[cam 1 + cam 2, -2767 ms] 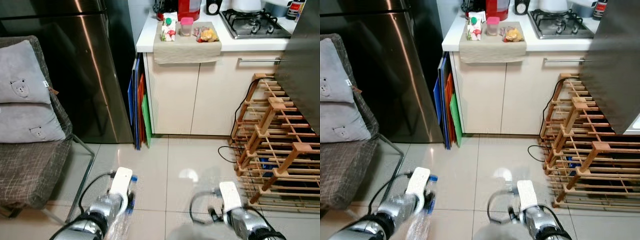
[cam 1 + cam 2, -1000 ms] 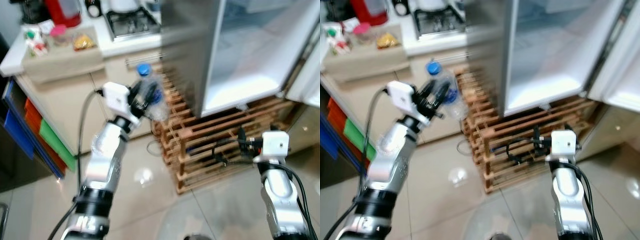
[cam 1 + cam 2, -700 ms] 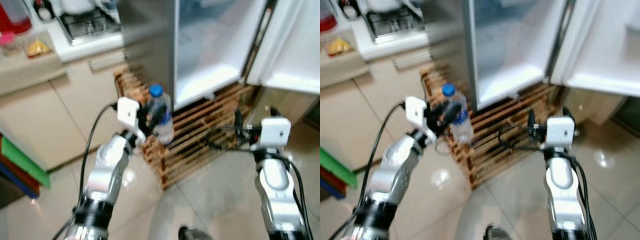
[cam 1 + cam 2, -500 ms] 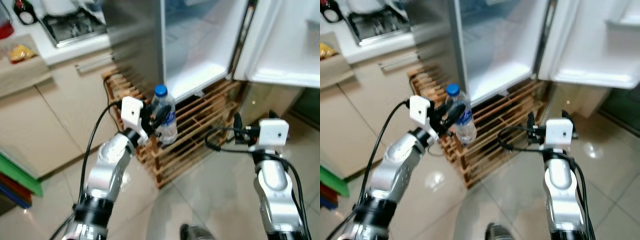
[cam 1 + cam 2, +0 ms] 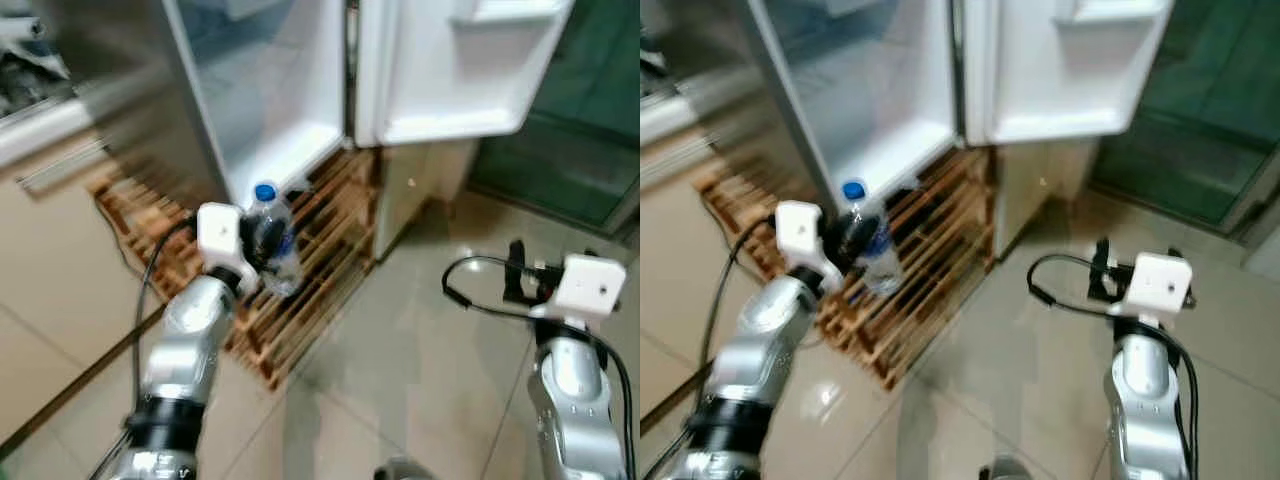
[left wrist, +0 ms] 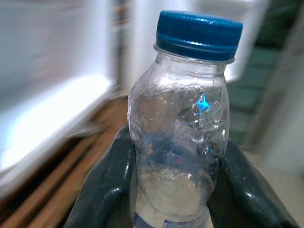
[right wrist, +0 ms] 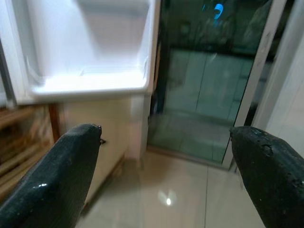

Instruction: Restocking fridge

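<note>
Left gripper (image 6: 178, 190) clamped on upright blue-capped water bottle (image 5: 272, 240) before open fridge (image 5: 270, 90); right gripper (image 7: 166, 156) spread wide, empty.

Open fridge (image 5: 270, 90) at twelve o'clock, its door (image 5: 465, 70) swung toward one. Wooden rack (image 5: 300, 265) on the floor beneath it. Bottle (image 5: 272, 240) at twelve o'clock, before the rack. Glass door (image 5: 570, 150) at two.
</note>
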